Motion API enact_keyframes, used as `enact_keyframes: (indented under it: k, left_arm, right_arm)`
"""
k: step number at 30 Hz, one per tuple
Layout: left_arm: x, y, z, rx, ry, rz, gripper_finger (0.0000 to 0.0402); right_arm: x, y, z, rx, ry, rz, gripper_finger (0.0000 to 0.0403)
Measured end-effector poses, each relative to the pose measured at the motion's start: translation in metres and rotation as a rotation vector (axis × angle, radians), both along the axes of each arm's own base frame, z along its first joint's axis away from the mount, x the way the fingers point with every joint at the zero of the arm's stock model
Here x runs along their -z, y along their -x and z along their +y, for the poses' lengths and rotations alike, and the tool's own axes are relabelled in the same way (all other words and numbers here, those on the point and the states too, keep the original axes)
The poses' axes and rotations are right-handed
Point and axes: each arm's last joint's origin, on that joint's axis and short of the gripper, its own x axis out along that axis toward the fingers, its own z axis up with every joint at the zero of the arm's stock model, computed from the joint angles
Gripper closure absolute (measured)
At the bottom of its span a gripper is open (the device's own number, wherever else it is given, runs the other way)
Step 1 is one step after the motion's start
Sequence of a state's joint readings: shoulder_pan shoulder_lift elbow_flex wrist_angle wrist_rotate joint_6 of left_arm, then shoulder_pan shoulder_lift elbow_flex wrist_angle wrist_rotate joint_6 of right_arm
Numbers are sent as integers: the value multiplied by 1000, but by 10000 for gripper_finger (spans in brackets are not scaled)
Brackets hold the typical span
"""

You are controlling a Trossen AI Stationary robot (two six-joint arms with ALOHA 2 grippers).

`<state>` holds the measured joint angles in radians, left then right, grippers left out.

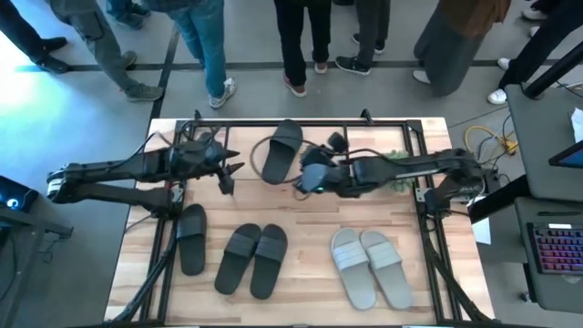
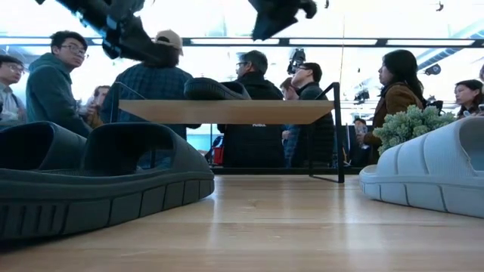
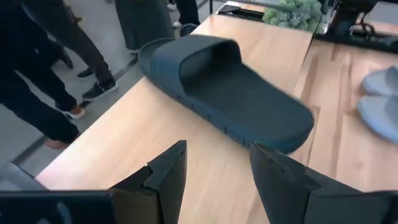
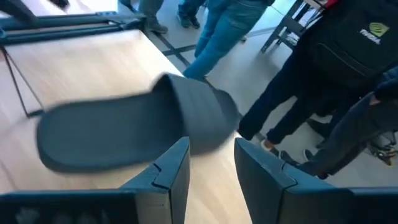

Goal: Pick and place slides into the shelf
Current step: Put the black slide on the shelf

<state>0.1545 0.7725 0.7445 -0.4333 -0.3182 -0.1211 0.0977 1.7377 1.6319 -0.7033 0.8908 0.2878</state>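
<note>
Placing is still under way for one dark slide [image 1: 281,150], lying on the shelf [image 1: 383,137] top board; your left gripper [image 1: 225,173] and right gripper [image 1: 305,180] flank it, jaws open and empty. Next, move your right gripper to that slide.

My view takes in a grey floor [image 1: 246,82], onlookers [image 2: 249,106] crowding the far edge, bright ceiling strip lights [image 2: 227,41], a keyboard [image 1: 556,251] at right.

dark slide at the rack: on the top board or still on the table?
On the top board. The dark slide lies flat on the shelf, sole down, with neither pincer gripping it.
</note>
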Motion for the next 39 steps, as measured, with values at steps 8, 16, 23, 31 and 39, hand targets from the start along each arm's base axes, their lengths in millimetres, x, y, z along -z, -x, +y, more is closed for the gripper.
enact_keyframes:
  k: [8,16,23,31,39]
  left_arm:
    - [20,7,0,46,18,-49,240]
    - [18,8,0,74,-25,-43,240]
    - [21,4,0,76,-22,-22,240]
    - [27,-2,1,99,-56,36,240]
    - [29,-5,2,99,-53,52,240]
  right_arm:
    - [22,-45,-16,94,-101,110,284]
    - [32,-76,-24,77,-81,199,284]
    - [23,-80,-31,69,-14,243,272]
    - [24,-78,-33,31,22,330,211]
    - [40,-77,-56,56,31,397,197]
